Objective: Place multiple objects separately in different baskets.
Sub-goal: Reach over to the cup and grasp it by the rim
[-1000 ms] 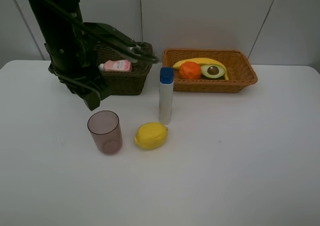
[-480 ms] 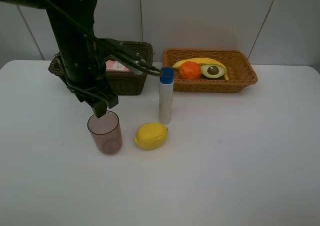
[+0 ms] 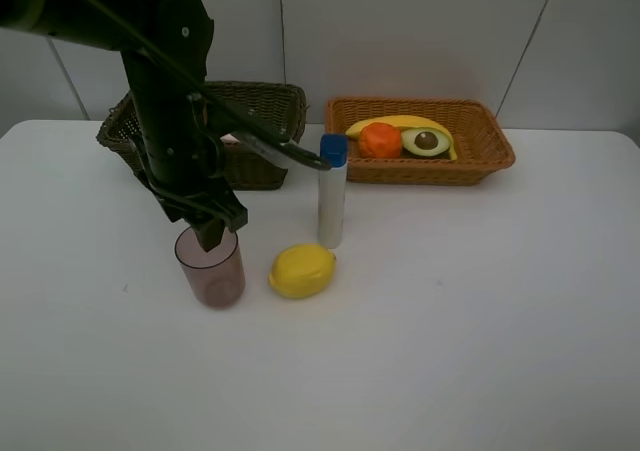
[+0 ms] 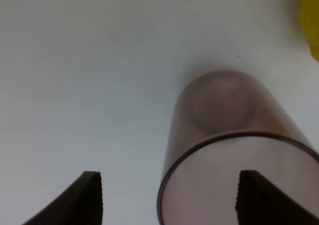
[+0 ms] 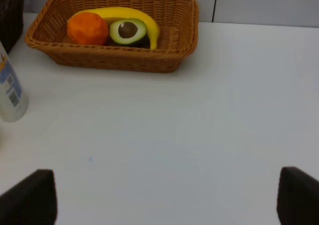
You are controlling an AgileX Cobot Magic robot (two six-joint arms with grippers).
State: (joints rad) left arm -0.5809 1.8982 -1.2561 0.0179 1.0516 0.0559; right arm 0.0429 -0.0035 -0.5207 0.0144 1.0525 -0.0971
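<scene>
The translucent pinkish tumbler (image 3: 210, 267) stands upright on the white table. My left gripper (image 3: 211, 233) hangs right at its rim, pointing down. In the left wrist view the tumbler (image 4: 234, 135) fills the lower right of the frame. My left gripper (image 4: 172, 200) is open; the left wall of the rim lies between its fingers (image 4: 88, 197). A lemon (image 3: 301, 270) lies to the tumbler's right. Behind it stands the tall white blue-capped bottle (image 3: 331, 193). The orange-tan basket (image 3: 480, 156) holds a banana (image 3: 400, 124), an orange (image 3: 379, 140) and a halved avocado (image 3: 427, 141). My right gripper (image 5: 164, 205) is open over bare table.
The dark woven basket (image 3: 270, 111) sits at the back left, and my left arm (image 3: 165, 81) hides much of it. The right wrist view shows the orange-tan basket (image 5: 174, 45) ahead and the white bottle (image 5: 10, 93) at the frame's edge.
My left arm has swung away from the dark basket and come down to the tumbler's rim. The objects on the table have not moved.
</scene>
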